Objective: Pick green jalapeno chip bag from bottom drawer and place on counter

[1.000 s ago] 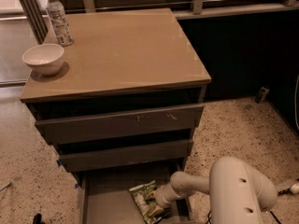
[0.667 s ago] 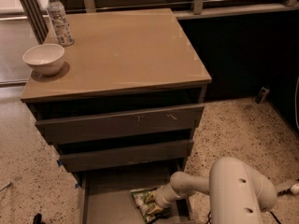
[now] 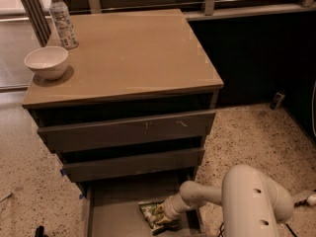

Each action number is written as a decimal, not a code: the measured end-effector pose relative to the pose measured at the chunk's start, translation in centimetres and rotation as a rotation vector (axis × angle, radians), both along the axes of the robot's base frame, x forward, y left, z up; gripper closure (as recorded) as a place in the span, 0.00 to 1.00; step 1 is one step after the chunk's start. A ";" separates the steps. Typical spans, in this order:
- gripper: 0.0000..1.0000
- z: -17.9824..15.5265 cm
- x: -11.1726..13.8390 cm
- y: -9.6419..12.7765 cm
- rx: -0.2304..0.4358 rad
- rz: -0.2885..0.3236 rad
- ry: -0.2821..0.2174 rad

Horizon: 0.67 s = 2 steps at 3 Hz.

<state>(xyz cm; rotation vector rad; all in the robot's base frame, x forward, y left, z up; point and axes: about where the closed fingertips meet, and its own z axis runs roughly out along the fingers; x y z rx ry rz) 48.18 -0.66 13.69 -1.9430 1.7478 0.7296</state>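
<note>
Gripper (image 3: 167, 222) low in the open bottom drawer (image 3: 113, 206), resting on the green chip bag (image 3: 152, 212) at its near right; the bag has shifted slightly nearer than a second ago, suggesting contact, though a firm hold cannot be told, and the tabletop (image 3: 138, 53) awaits.

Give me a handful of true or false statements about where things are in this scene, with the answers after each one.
1. The green jalapeno chip bag lies in the bottom drawer. True.
2. The gripper hovers above the counter. False: it is down in the bottom drawer, at the bag.
3. A white bowl sits on the counter near its left edge. True.
4. The water bottle lies on its side on the floor. False: it stands upright on the counter, behind the bowl.
5. The bottom drawer is pushed shut. False: it is pulled open.
</note>
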 end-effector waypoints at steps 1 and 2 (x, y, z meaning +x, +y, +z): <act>1.00 1.8 -0.2 0.6 0.029 0.006 0.012; 1.00 6.0 -0.1 1.3 0.068 -0.001 0.022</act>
